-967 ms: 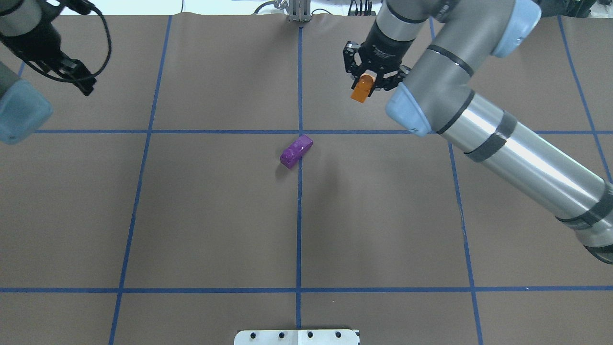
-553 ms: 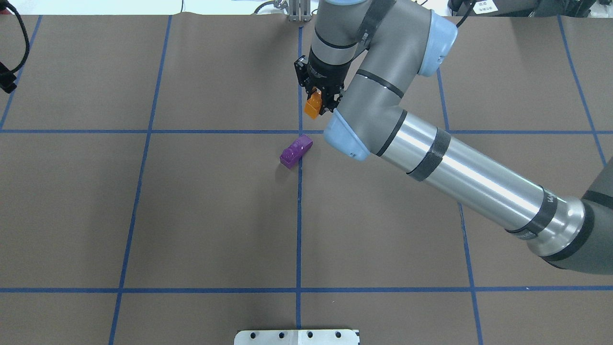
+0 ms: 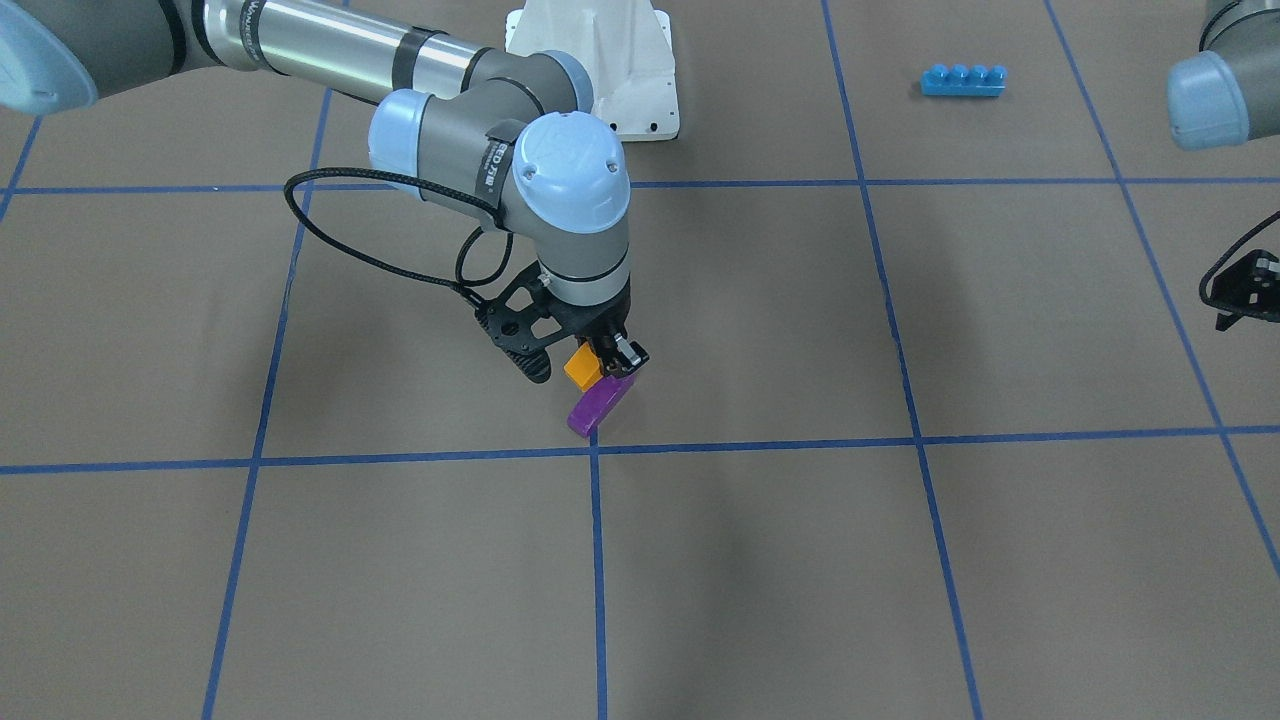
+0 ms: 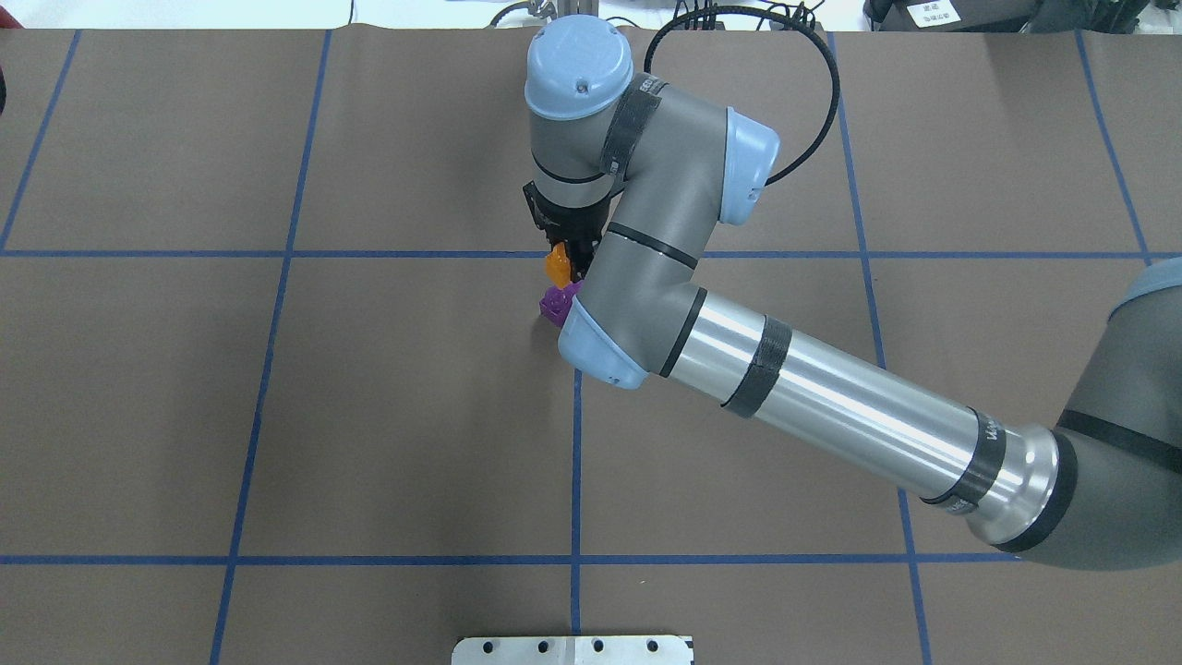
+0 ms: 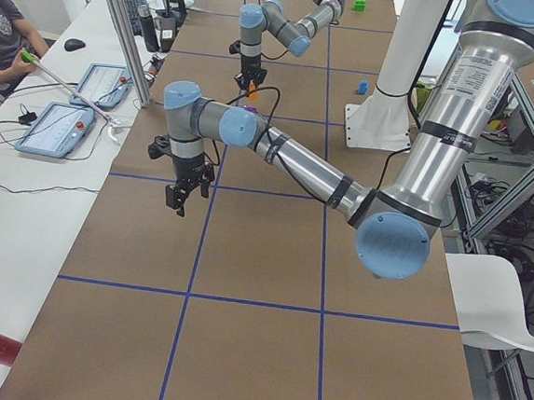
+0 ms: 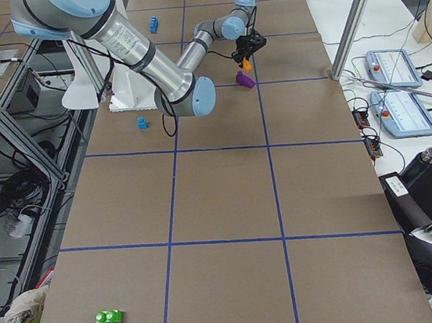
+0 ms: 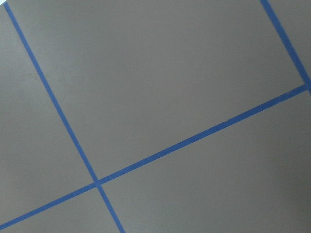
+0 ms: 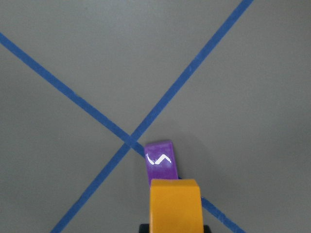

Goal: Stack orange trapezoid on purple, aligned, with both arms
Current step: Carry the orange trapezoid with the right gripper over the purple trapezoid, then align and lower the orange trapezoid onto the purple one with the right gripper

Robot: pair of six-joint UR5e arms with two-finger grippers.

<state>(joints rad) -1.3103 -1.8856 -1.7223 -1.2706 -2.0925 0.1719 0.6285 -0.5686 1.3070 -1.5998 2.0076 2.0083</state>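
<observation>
Within the last few seconds the right arm point(image 4: 831, 406) has swung in from a little right of the middle of the worktop point(image 4: 369, 416) and carried the orange point(image 3: 582, 367) across to the purple point(image 3: 600, 403), which lies where it did, on the tape crossing near the middle. The right jaws are pinching the orange by its sides, and it now hangs directly over one end of the purple. The carry looks finished, and what is left is probably the lowering and the lining-up. Over the same time the left arm point(image 5: 280, 154) has drawn back out of the overhead view altogether, so for now it seems to take no part in the stacking. Its wrist camera shows only bare worktop and tape. The left jaws stand wide open: the front view cuts them off at its edge, but the left view shows them. Much about the lining-up is hidden. In the overhead view the right arm's wrist covers all but a corner of the purple, and in the right wrist view the orange blocks the purple's near end, while the jaws themselves fall below the frame. So whether the two blocks' long sides run parallel cannot be read, but they do not touch yet — the orange is still well above the purple.
</observation>
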